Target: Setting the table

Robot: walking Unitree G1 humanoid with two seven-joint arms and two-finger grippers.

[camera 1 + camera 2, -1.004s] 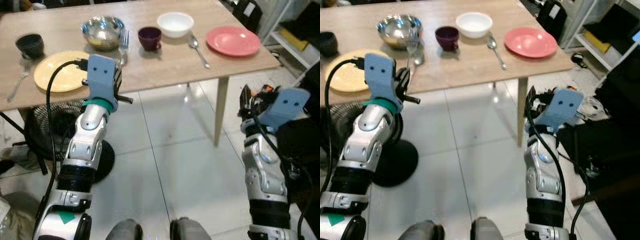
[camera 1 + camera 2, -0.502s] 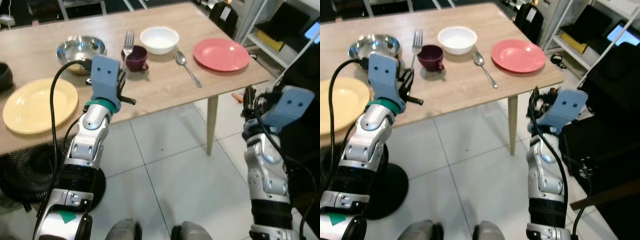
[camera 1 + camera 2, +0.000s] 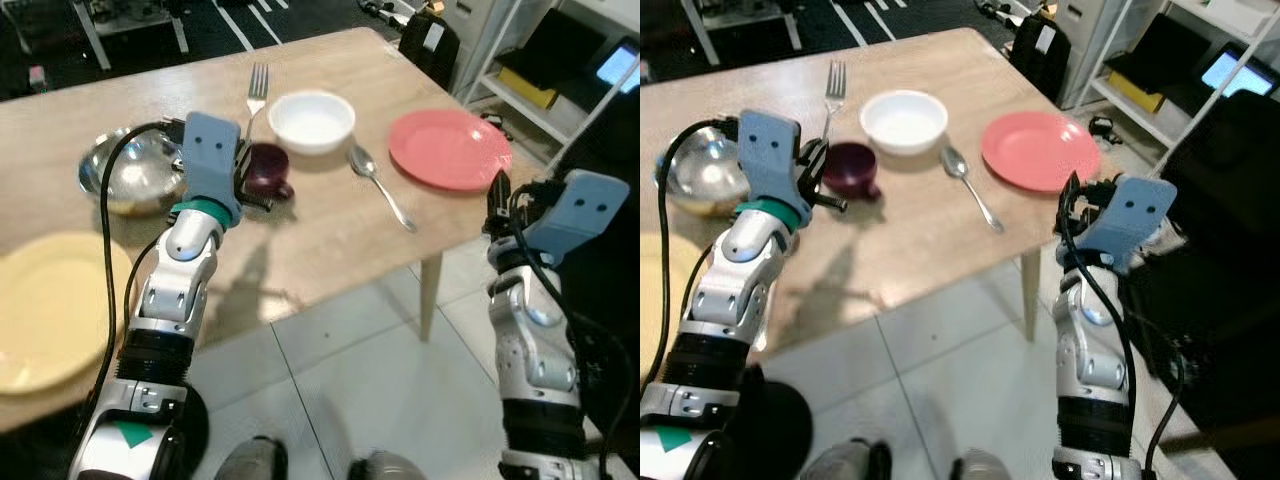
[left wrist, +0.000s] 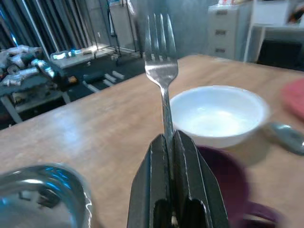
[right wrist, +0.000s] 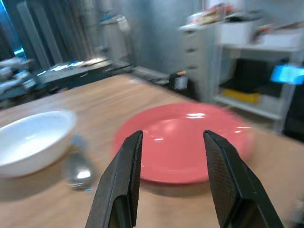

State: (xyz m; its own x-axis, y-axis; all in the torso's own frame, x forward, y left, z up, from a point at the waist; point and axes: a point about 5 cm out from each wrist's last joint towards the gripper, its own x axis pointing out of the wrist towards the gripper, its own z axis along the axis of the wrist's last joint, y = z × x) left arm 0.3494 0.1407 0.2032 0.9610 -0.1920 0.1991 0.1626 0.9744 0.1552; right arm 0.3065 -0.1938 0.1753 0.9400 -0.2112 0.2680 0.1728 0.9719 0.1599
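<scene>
Pale wood worktop [image 3: 330,235] stands on a tiled floor, with white shelving and bags behind it. Left jaws [image 4: 172,142] are closed on the fork [image 4: 161,71], holding it upright by the handle, tines up, above the worktop. Just beyond those jaws sits a purple cup [image 3: 268,168], and past that a white bowl [image 3: 311,120]; a steel bowl [image 3: 128,178] lies off to their side, and a yellow plate [image 3: 45,310] sits nearer the robot. Right jaws [image 5: 172,171] stand open and empty, at the worktop's edge, with the pink plate [image 5: 185,142] straight ahead of them and a spoon [image 5: 80,172] beside it, towards the white bowl.

By my reading the setting is partly done: plates, bowls, cup and spoon are out. The fork is yet to be laid down, probably next to a plate.
</scene>
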